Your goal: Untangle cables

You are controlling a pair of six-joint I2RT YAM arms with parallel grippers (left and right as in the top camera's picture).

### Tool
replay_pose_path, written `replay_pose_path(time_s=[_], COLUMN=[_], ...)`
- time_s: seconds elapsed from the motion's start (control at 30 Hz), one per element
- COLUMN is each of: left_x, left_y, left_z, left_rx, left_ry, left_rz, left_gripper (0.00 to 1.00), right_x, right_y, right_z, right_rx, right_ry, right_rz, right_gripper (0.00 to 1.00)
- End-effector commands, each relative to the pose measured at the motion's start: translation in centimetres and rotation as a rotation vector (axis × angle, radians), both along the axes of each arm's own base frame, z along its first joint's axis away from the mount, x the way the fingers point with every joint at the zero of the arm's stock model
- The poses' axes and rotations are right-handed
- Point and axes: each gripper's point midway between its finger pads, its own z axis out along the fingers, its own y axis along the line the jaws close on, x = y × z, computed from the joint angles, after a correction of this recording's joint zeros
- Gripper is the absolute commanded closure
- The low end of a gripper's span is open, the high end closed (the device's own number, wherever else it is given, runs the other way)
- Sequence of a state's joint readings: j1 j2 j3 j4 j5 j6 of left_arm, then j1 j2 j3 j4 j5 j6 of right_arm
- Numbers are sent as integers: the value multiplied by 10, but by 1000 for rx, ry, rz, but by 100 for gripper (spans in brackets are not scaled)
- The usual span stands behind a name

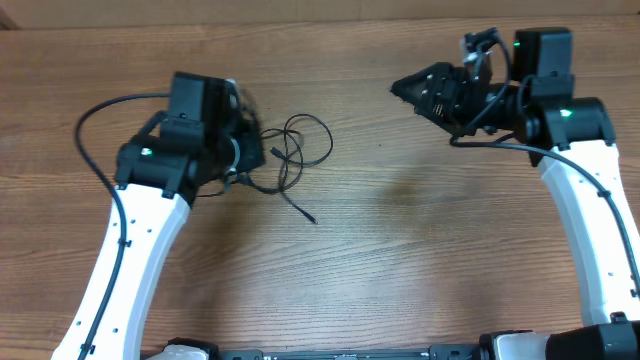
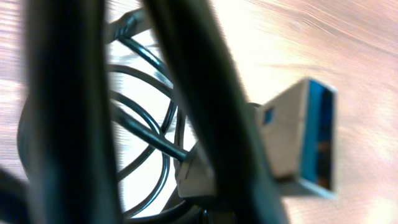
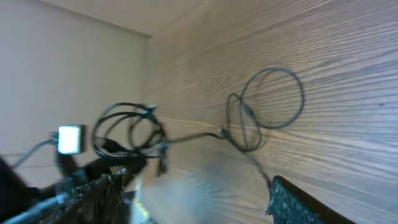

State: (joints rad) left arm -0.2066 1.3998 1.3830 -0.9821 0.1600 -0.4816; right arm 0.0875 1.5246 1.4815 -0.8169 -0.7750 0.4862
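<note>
Left claw [image 1: 248,152]: clenched, raised over the table [image 1: 400,260] at the left end of the cables [image 1: 300,145]. Thin black strands are seen running into it, and a bunched coil is gripped there. In the left wrist view, the claw's blurred black fingers are close to the lens. A silver plug [image 2: 305,140] with a blue insert is seen just beside them, over pale wood.

Cables: thin black loops are laid on the table just right of the left claw, one larger ring overlapping smaller ones. In the right wrist view, a single strand is drawn from the gripped coil across to these loops. A loose end [image 1: 312,218] with a small tip is trailed toward the near edge of the table.

Right claw [image 1: 412,90]: released, its fingers [image 3: 292,202] spread wide with nothing between them. It is held toward the far right of the table, well apart from the cables and pointed toward them.

Surface: brown wood grain, bordered by a pale wall [image 3: 62,62].
</note>
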Motion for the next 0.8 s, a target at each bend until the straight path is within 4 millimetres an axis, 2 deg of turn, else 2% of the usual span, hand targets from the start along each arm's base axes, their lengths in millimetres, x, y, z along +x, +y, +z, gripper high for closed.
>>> replay_pose_path(time_s=[0.0,0.1,0.2,0.33,0.5,0.77], left_x=[5,-1,-8,-18,-34,-43], left_y=[44,45,48,54,66,44], left_z=[23,19,14,7,-2,-5], left_rx=[78,33,48,80,148,39], left_ry=[-67,-26,12,55,125,175], left_rz=[163,169,174,187,213,147], left_gripper=[96,96,96,96,96,95], right_x=[12,19,23,34,39,37], right_y=[3,19,47,86,117,159], right_z=[-8,-27,-49,-87,-134,-194], right_rx=[-146,-201,-214,-222,-239,-261], right_ry=[-50,-40,-26,-11,23,29], right_rz=[-65,-54,6,81,145,242], right_gripper=[23,23,22,18,20,20])
